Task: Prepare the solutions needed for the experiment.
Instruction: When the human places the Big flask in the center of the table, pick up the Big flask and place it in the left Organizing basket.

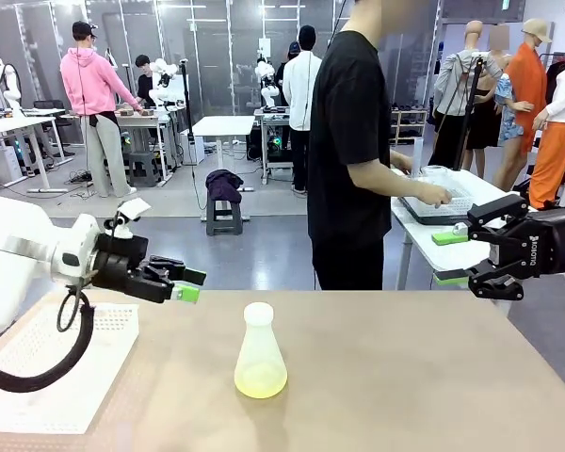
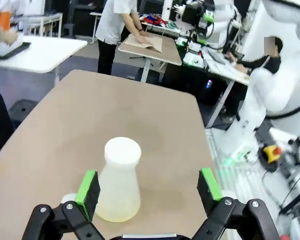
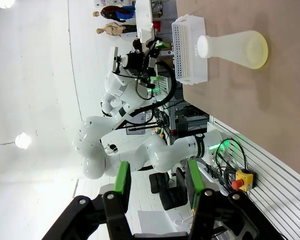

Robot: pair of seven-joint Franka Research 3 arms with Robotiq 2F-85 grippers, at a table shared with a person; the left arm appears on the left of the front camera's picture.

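A robotics lab — white robot arms [image 1: 169,85] stand at rows of work desks [image 1: 221,127]. People [image 1: 94,104] tend them, well beyond the left end effector [image 1: 184,282].

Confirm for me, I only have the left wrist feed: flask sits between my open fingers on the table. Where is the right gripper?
Observer: The right gripper hangs off the table's right edge in the front view, above table height, nothing between its green pads.
Operator: Anything else on the table?
Observer: A white perforated tray lies at the near left corner, under the left arm.
Operator: Is the left gripper at the flask yet?
Observer: No. In the front view the left gripper is up and to the left of the conical flask, clear of its neck.
Operator: Liquid level?
Observer: A shallow pale yellow-green liquid layer at the base.
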